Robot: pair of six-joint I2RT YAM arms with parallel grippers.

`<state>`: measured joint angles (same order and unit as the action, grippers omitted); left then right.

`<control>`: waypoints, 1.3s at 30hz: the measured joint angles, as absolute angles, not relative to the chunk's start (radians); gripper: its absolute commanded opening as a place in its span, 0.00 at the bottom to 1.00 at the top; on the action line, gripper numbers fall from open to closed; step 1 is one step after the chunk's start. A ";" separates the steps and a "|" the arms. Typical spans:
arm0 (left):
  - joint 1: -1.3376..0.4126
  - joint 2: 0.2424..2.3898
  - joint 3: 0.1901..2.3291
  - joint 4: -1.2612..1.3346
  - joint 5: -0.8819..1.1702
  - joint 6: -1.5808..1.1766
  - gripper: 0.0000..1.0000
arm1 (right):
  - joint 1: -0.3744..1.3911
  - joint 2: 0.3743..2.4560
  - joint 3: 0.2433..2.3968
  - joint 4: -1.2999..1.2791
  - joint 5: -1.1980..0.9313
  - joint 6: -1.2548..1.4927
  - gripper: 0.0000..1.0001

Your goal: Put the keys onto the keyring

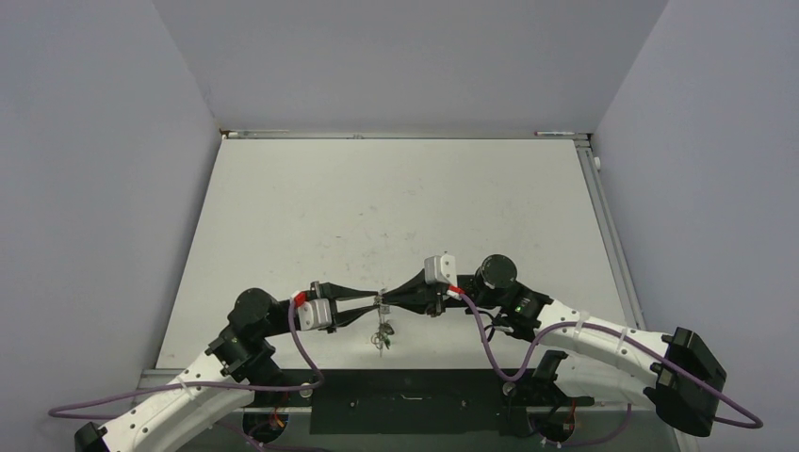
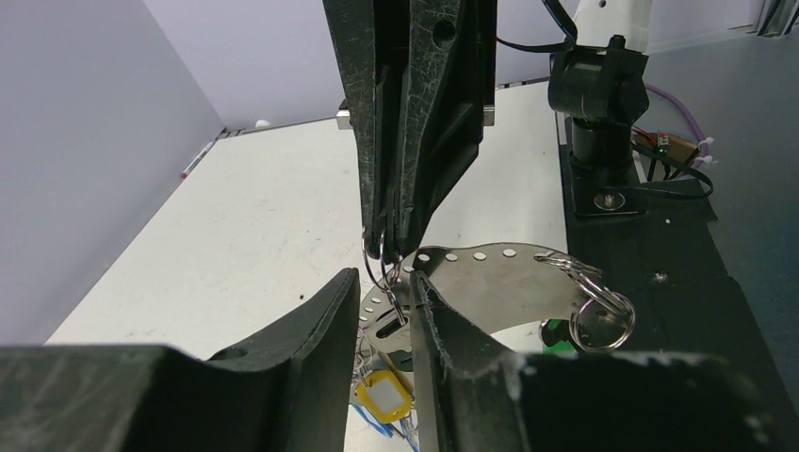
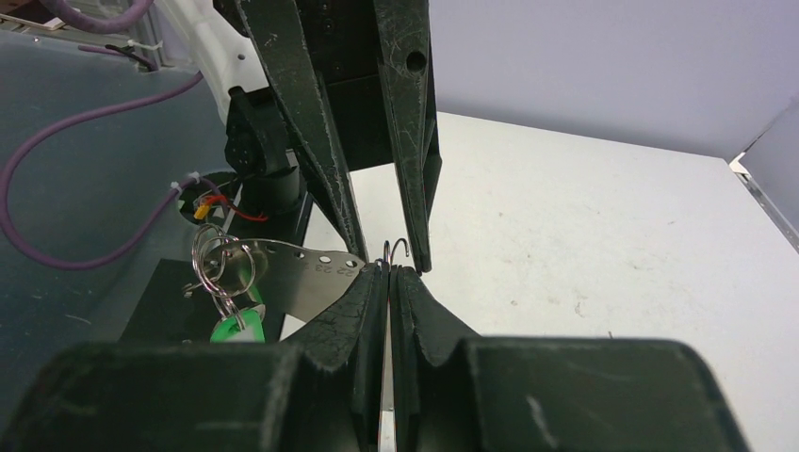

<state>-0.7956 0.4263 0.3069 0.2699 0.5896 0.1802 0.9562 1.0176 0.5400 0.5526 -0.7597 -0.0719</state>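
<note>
While the two grippers are facing each other tip to tip above the near middle of the white table, the right gripper is pressing its jaws fully together and pinching the thin grey wire of the keyring. The wire's hooked end is poking up just past that gripper's tips in the right wrist view. The left gripper is standing only narrowly open, its fingers straddling the wire and the right gripper's tips; whether its pads are touching the wire I cannot tell. The keyring is hanging in the air between the two grippers, close to the black base plate, and the keys are dangling in a small bunch beneath it. A yellow-headed key is showing below the left fingers, with slivers of blue just under it. A green-headed key is sitting just below some small split rings at the end of a curved, perforated steel strip. Small marks are showing beside the strip's holes, too small to read. Red tape is banding each wrist, and purple cables are looping off both arms. Each gripper's black fingers are filling the upper middle of the other wrist camera's view, blocking the table behind them.
</note>
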 measured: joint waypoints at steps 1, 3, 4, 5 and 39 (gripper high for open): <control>-0.796 0.429 0.307 0.271 0.590 0.179 0.20 | 0.956 1.018 0.540 0.553 -0.760 -0.070 0.05; -0.796 0.433 0.307 0.272 0.591 0.180 0.20 | 0.956 1.020 0.540 0.553 -0.764 -0.069 0.05; -0.796 0.435 0.307 0.272 0.591 0.180 0.20 | 0.956 1.021 0.540 0.553 -0.765 -0.068 0.05; -0.796 0.438 0.307 0.272 0.592 0.181 0.19 | 0.956 1.022 0.540 0.553 -0.766 -0.068 0.05; -0.796 0.476 0.356 0.051 0.519 0.301 0.00 | 0.957 1.014 0.586 0.363 -0.686 -0.134 0.31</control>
<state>-0.7956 0.4755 0.3565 0.0509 0.5190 0.3012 0.9569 1.0142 0.5861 0.3634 -0.6857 -0.1341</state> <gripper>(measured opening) 0.007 0.228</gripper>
